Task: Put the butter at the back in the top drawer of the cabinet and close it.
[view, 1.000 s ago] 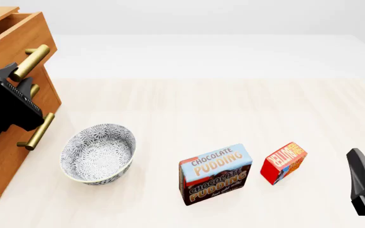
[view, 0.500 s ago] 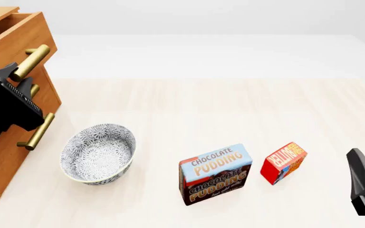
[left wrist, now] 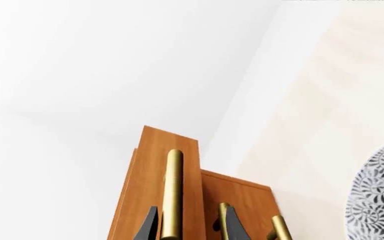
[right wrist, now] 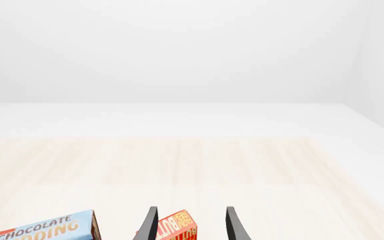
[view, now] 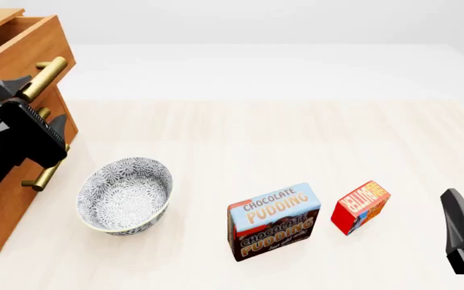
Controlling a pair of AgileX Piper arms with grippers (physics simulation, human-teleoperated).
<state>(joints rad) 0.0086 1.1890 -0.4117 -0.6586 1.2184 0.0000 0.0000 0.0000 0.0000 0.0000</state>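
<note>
Left gripper (left wrist: 188, 225): jaws spread around top drawer (view: 22, 45) handle (left wrist: 172, 195); a straight, level pull is advisable.

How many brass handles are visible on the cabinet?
3: top handle between the left gripper fingers; middle handle and bottom handle partly hidden by the arm.

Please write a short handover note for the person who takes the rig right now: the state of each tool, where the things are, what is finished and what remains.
Left tool: open, fingers either side of the top drawer's handle, not clamped.
Right tool: open, low at the table's near right, aimed at the butter.
Butter: on the table, right of the pudding box, untouched.
Top drawer: part open on the cabinet.
Bowl: in front of the cabinet.
Done: drawer opened a little.
Left: open further if needed, grasp butter, place at the back, close.
</note>
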